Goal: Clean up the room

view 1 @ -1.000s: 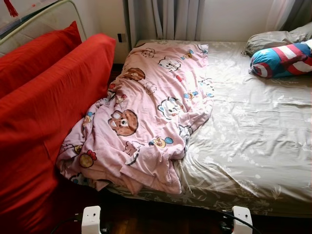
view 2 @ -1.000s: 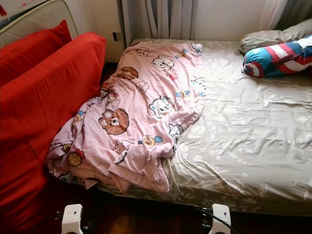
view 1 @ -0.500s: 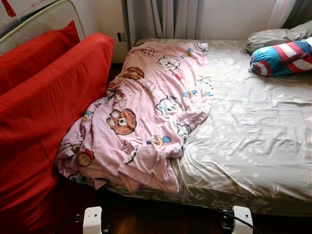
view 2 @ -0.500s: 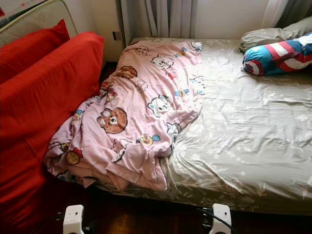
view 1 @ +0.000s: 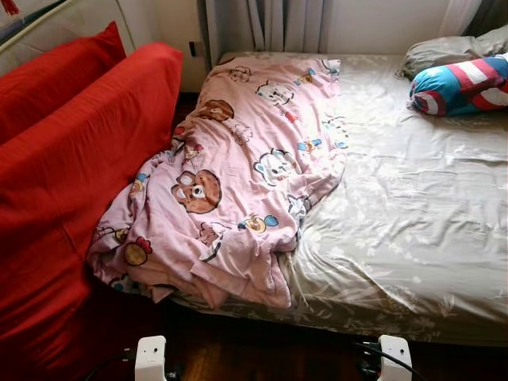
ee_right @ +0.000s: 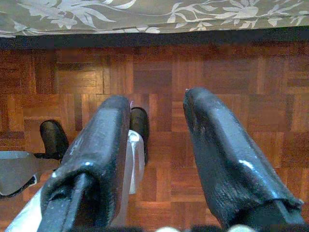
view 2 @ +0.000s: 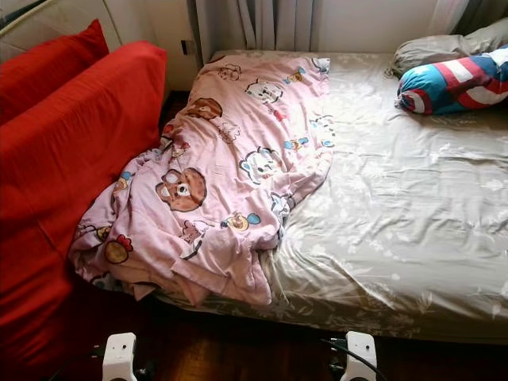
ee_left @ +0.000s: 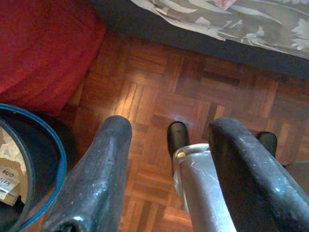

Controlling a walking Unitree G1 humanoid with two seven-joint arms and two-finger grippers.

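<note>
Red cushions (view 1: 71, 175) flank the rumpled pink blanket (view 1: 238, 175) on the bed (view 1: 413, 222).

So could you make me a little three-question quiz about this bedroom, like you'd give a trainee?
1. True or false: the pink cartoon blanket is spread flat over the whole bed.
2. Which lies at the bed's far right? A) a red, white and blue pillow B) a laundry basket C) a folded towel
3. Fill in: the left gripper hangs over the wooden ____, fingers apart.

Key
1. False: it is crumpled along the bed's left side, spilling over the edge by the red cushions.
2. A, the striped pillow.
3. floor.
</note>
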